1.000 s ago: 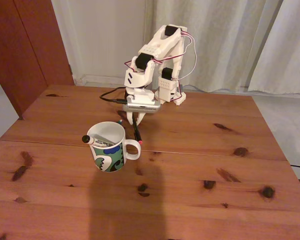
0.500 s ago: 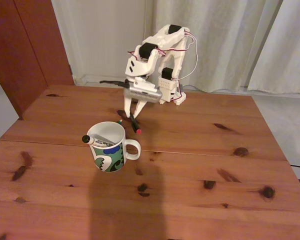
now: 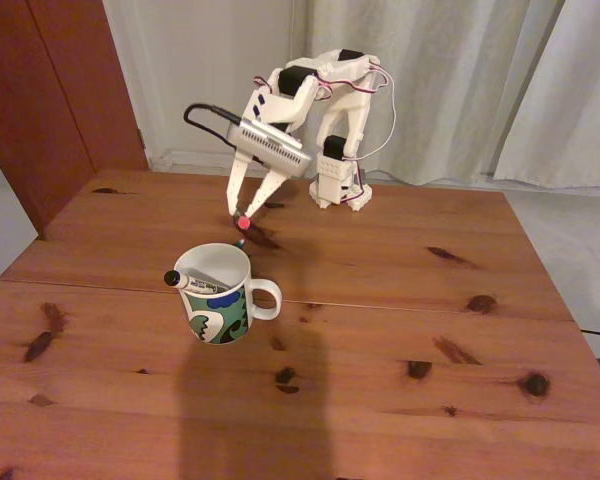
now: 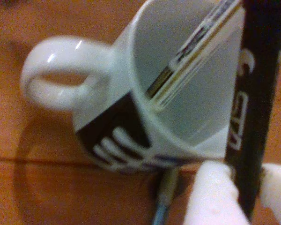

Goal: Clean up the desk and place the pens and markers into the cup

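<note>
In the fixed view my gripper (image 3: 238,212) hangs above the desk (image 3: 400,340), just behind the cup (image 3: 218,295), shut on the thin black pen (image 3: 242,220), whose pink end points toward the fixed camera. The white marker leans inside the cup with its black cap (image 3: 172,278) over the left rim. A small teal-tipped pen (image 3: 240,242) lies on the desk behind the cup. The wrist view looks down into the cup (image 4: 131,112), with the marker (image 4: 192,51) inside, the black pen (image 4: 253,103) clamped between my white fingertips (image 4: 210,192), and the teal-tipped pen (image 4: 165,194) on the wood below.
The arm's base (image 3: 340,185) stands at the back of the desk, in front of pale curtains (image 3: 450,80). A dark wooden door (image 3: 50,90) is at the left. A black cable (image 3: 205,112) loops off the wrist. Bare wood spreads right of and in front of the cup.
The gripper has risen off the desk with the black pen and swung left and up; the pen now hangs behind the cup with its pink end toward the fixed camera. Cup, marker and teal-tipped pen have stayed put.
</note>
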